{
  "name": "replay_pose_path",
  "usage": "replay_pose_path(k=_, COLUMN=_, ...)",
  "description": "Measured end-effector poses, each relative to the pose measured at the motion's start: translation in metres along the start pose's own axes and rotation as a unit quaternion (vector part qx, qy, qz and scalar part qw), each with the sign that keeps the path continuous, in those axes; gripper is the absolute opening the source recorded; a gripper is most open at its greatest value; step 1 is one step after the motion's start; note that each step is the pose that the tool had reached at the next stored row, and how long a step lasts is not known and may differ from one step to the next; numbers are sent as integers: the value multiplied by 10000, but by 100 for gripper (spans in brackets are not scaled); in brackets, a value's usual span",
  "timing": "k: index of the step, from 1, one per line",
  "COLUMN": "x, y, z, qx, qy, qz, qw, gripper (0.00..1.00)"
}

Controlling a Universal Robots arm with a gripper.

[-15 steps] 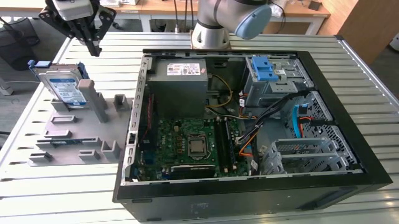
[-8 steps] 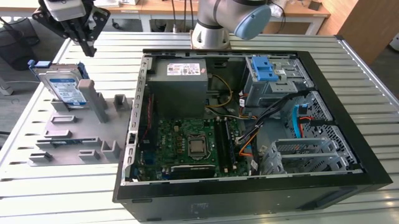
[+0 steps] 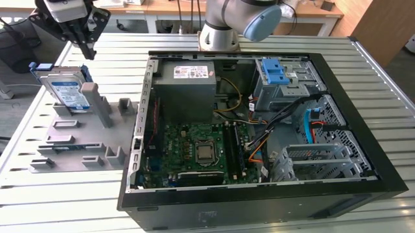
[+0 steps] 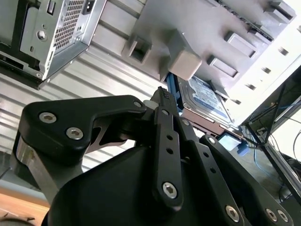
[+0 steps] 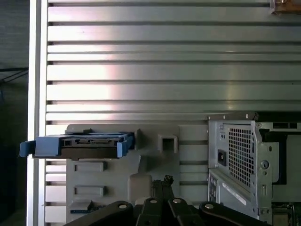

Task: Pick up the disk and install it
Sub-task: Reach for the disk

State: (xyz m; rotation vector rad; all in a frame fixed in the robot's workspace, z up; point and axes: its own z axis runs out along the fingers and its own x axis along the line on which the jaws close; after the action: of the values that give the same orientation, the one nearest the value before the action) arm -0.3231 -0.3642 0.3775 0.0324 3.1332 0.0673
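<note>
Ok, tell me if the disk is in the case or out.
Out. The disk stands on edge in the grey holder beside the case; the claw is clear of it.

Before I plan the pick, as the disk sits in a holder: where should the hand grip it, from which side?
Probably its exposed upper part, across the flat faces, from above: the disk stands on edge in the grey fixture, posts hemming its base.

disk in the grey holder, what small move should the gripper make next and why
Probably shift the gripper directly over the top edge of the disk. The disk stands on edge in the grey holder, untouched, and the gripper hangs apart from it, above and slightly toward the exterior view's right.
</note>
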Motion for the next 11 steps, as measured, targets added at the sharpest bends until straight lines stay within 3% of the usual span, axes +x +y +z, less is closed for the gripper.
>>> replay_pose_path(k=7, x=254, y=36, z=14, qx=0, qy=3, qz=0, qw=10000, gripper=11)
replay_pose_path(k=11, x=286, y=41, z=17, qx=0, qy=4, qz=0, qw=10000, gripper=11)
